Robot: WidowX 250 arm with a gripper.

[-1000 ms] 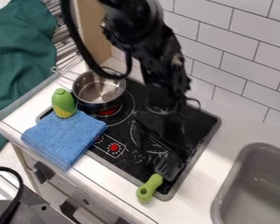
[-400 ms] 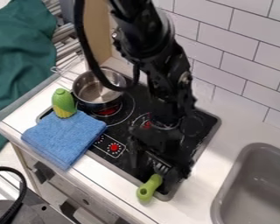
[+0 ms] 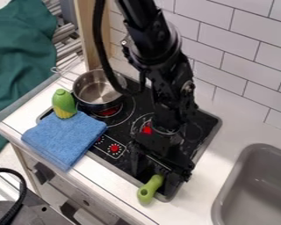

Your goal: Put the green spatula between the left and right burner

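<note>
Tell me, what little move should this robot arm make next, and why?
Probably ease down slightly to grip the spatula: the gripper hangs just beyond its green handle, which pokes past the edge of the stove, so it seems to need picking up before going between the burners.

No word, number, label or sign can be read. On the black stove top [image 3: 124, 164], at seven o'clock from the middle of the view, white marks [image 3: 120, 148] ring a red dot [image 3: 114, 148] inside a white outline. More small white marks sit at ten o'clock from the dot. All are too small to make out.
</note>
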